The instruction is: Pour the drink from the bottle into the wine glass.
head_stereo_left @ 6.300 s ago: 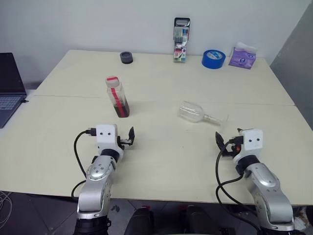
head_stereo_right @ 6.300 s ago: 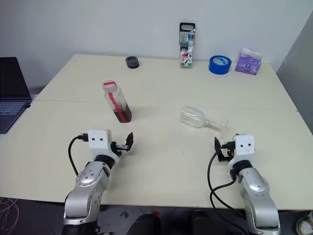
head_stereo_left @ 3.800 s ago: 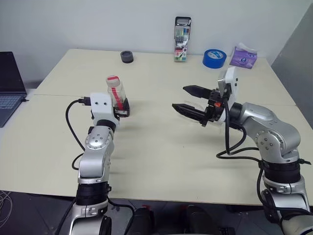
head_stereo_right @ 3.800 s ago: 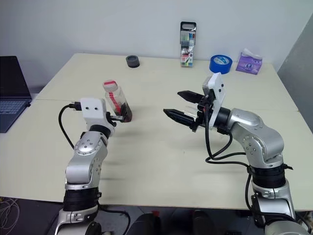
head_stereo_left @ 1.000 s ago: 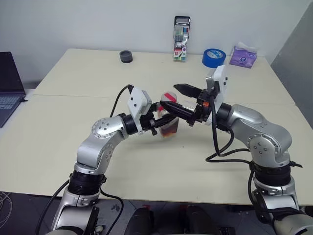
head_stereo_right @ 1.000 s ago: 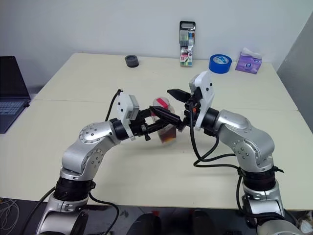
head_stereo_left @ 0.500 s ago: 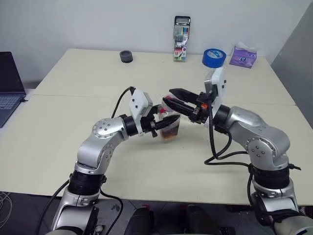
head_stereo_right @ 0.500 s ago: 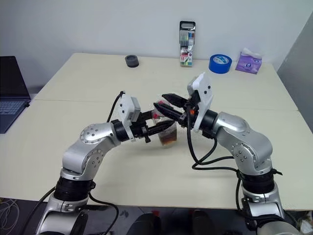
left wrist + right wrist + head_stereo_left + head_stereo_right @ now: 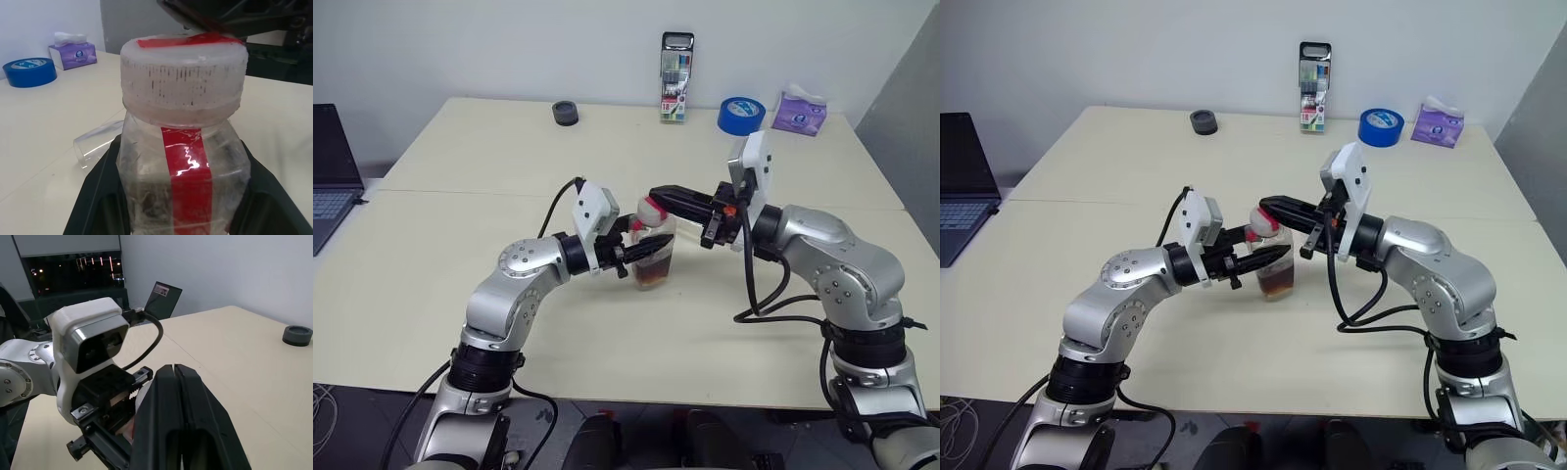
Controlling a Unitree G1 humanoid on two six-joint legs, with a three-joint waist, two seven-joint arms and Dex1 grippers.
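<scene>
Our left fingers (image 9: 646,250) are clamping the bottle (image 9: 654,257) around its body, holding it upright over the middle of the bench (image 9: 460,147), with the dark drink (image 9: 653,275) sitting in its lower part. Our right fingers (image 9: 658,196) are pressed together, tips lying at the red-and-white cap (image 9: 182,73); they are not actually pinching it. In the left wrist view the cap is sitting on the neck and the red label strip is running down the clear wall. The wine glass (image 9: 98,142) is lying on its side on the bench behind the bottle. Along the far edge we are seeing a marker case (image 9: 675,78), a blue tape roll (image 9: 741,116), a purple tissue pack (image 9: 800,111) and a small dark ring (image 9: 566,114); a laptop (image 9: 333,176) is sitting off to the left.
</scene>
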